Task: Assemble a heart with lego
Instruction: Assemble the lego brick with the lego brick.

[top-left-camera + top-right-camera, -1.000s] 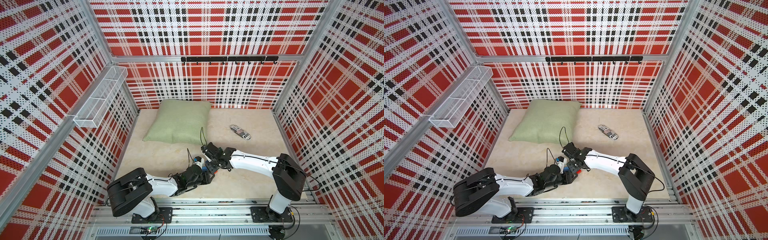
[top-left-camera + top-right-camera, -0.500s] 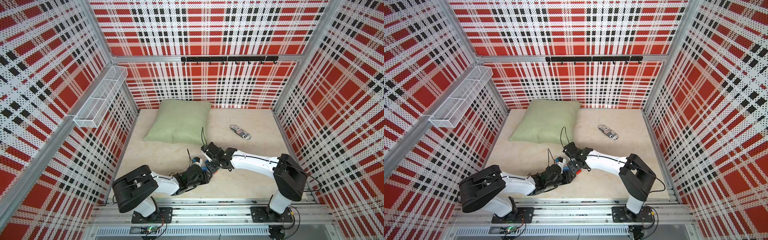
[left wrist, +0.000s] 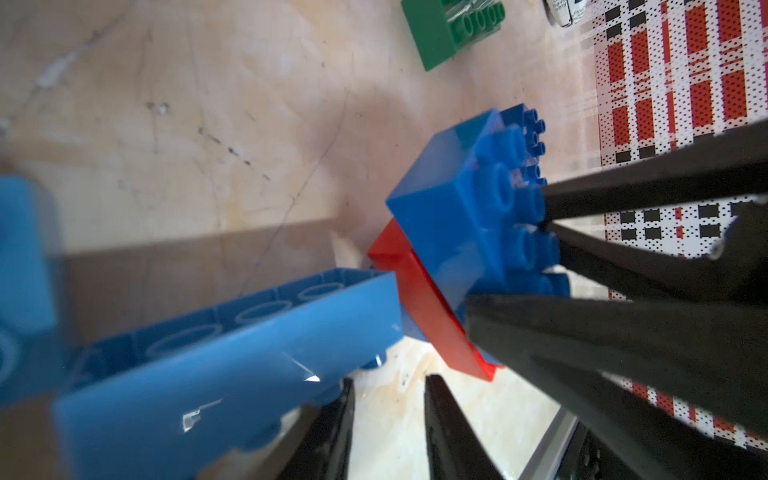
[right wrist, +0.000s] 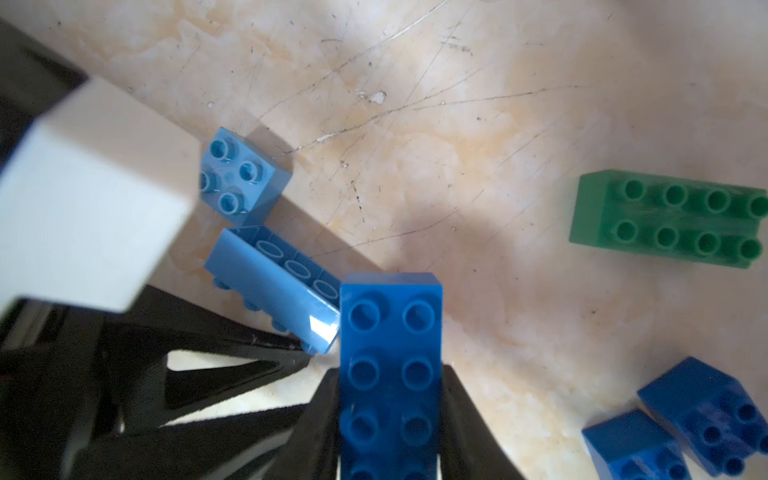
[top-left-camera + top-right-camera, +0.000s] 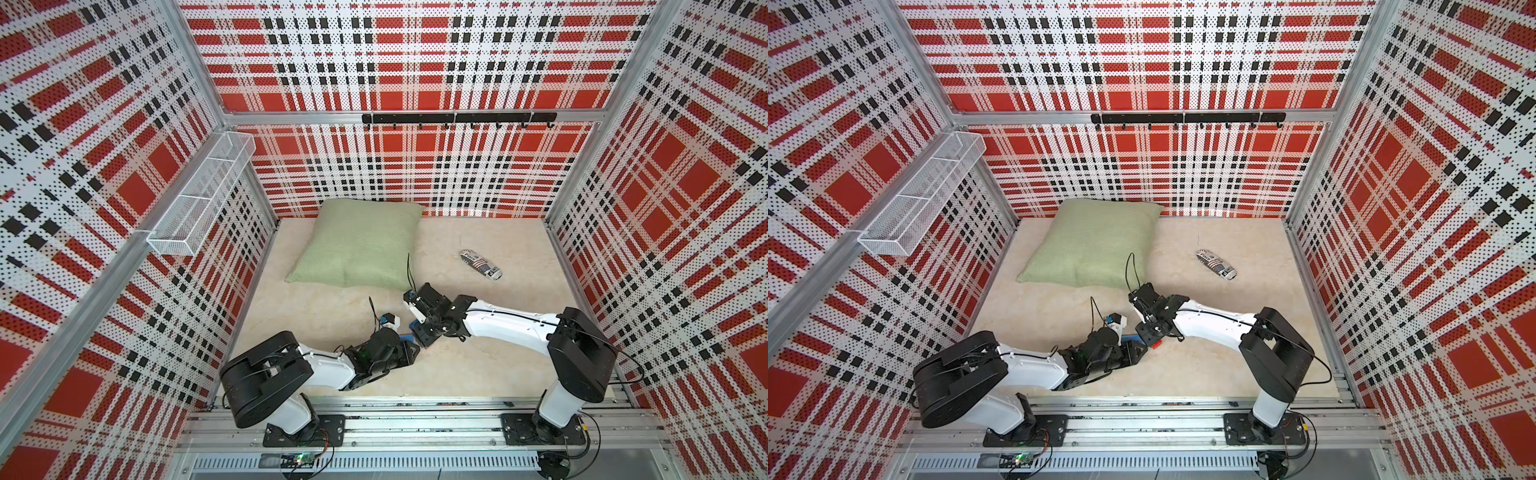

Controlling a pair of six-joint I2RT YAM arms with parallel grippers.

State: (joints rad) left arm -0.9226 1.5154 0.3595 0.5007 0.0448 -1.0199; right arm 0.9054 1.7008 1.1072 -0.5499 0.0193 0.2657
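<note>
My right gripper [image 4: 390,370] is shut on a dark blue lego brick [image 4: 390,316], which sits joined on a red brick [image 3: 419,299]. My left gripper [image 3: 388,380] is partly open and empty, and one of its fingertips [image 4: 305,348] touches the end of a light blue long brick [image 4: 270,278] lying on its side. In both top views the two grippers meet near the table's front middle, left [image 5: 415,347] below right [image 5: 424,332]. Loose lego nearby: a green brick [image 4: 665,220], a light blue square brick [image 4: 241,178] and two dark blue square bricks [image 4: 706,407]. No heart shape is in view.
A green pillow [image 5: 357,241] lies at the back left of the table. A small printed packet [image 5: 480,264] lies at the back right. A white wire basket [image 5: 199,199] hangs on the left wall and a black hook rail [image 5: 457,118] on the back wall.
The left arm's elbow has shifted slightly to the right and its jaws have closed further. The right arm and its brick have stayed in place.
</note>
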